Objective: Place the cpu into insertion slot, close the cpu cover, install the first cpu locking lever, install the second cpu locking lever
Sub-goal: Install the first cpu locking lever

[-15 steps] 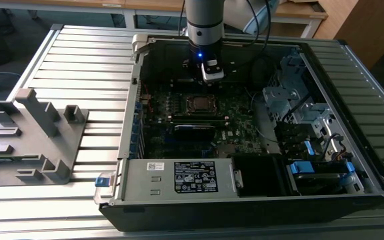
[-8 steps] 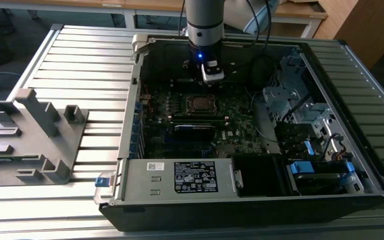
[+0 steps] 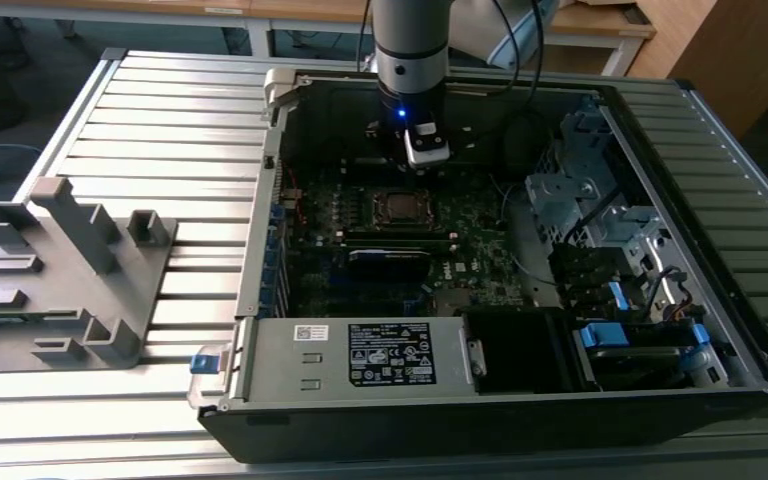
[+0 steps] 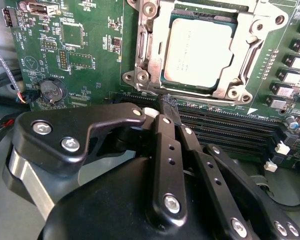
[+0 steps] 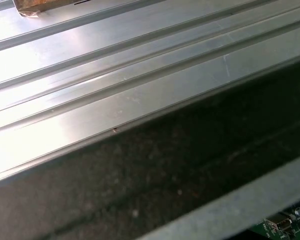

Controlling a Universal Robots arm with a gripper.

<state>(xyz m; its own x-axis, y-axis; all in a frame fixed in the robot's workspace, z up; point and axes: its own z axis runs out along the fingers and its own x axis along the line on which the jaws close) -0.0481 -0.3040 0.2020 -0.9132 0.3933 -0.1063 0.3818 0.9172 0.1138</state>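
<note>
A: How far is the work now?

B: In the second wrist view the cpu sits already in the insertion slot, and the cpu cover lies down around it like a metal frame. So these two steps look finished. I judge that the levers are not both locked, but I cannot tell it surely; one thin rod runs along the frame side.

A: And the gripper?

B: The gripper has its fingers pressed together, nothing between them, and the tips stand just beside the edge of the cover.

A: What is around, from the exterior view's left to its right?

B: First a grey plastic fixture on the ribbed table. Then the open computer case with the motherboard, the socket in its middle under the arm. The power supply box is near the front, and the drive cage at the right. The memory slots lie close to the fingertips.
</note>
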